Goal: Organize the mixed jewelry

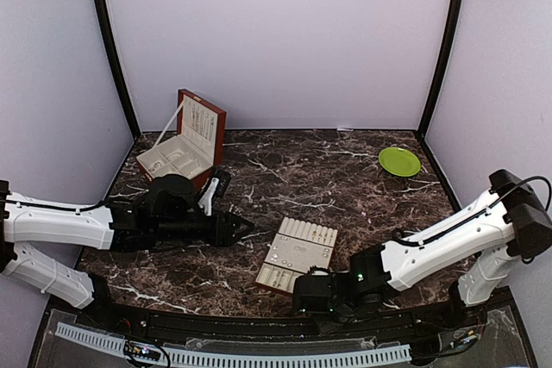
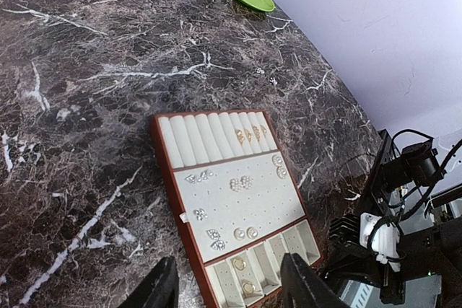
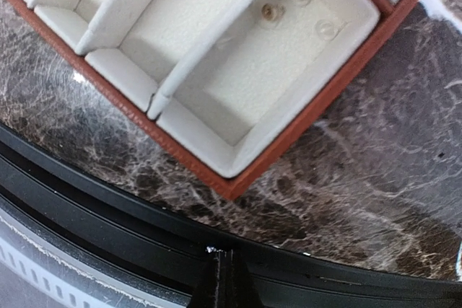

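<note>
Across the cream tray [image 2: 267,196] sit small jewelry pieces [image 2: 240,183].

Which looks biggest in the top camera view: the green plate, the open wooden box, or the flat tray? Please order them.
1. open wooden box, with its lid up
2. flat tray, though it sits nearer the camera
3. green plate, clearly smallest
</note>
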{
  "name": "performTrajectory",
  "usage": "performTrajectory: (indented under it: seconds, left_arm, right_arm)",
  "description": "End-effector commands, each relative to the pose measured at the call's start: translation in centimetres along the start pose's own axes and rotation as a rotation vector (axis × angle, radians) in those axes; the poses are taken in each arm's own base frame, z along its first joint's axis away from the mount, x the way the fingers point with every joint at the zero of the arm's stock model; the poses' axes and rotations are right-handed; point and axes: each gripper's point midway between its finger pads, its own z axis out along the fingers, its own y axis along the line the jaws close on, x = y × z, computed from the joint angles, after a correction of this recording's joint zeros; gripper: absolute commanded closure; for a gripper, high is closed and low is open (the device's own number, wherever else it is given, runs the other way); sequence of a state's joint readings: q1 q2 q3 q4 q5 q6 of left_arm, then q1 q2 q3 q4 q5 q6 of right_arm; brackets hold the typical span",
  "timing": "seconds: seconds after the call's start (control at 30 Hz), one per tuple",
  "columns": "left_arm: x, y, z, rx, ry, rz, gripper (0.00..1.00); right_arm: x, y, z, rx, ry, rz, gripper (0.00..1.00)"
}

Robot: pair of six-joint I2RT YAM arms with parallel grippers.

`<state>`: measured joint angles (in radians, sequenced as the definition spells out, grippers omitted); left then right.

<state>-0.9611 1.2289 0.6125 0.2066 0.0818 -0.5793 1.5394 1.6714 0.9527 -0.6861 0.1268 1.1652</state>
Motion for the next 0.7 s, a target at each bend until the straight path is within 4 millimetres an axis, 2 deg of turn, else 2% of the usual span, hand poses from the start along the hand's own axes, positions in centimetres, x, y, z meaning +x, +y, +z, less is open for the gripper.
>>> performTrajectory:
  seconds: [0.0,0.3,0.5,0.67]
  left_arm:
    - [-1.1,0.0,-0.9,-0.011,-0.037,0.013,0.49]
    - [-1.3,0.1,-1.2,-0.014,-0.048,0.004,0.49]
    - [-1.2,0.0,-1.1,-0.009,-0.044,-0.001,0.49]
    - [-1.2,0.1,-1.0,-0.009,-0.041,-0.003,0.49]
  right_arm:
    - [-1.2,0.0,-2.1,-0.029,-0.070,0.007,1.00]
    - [-1.4,0.2,-3.3,-0.112,-0.088,0.006,1.00]
    - [-0.7,-0.9,-1.9,-0.035,-0.043,-0.001,1.00]
    - [-0.3,-0.9,-1.0,-0.023,-0.018,0.004,0.90]
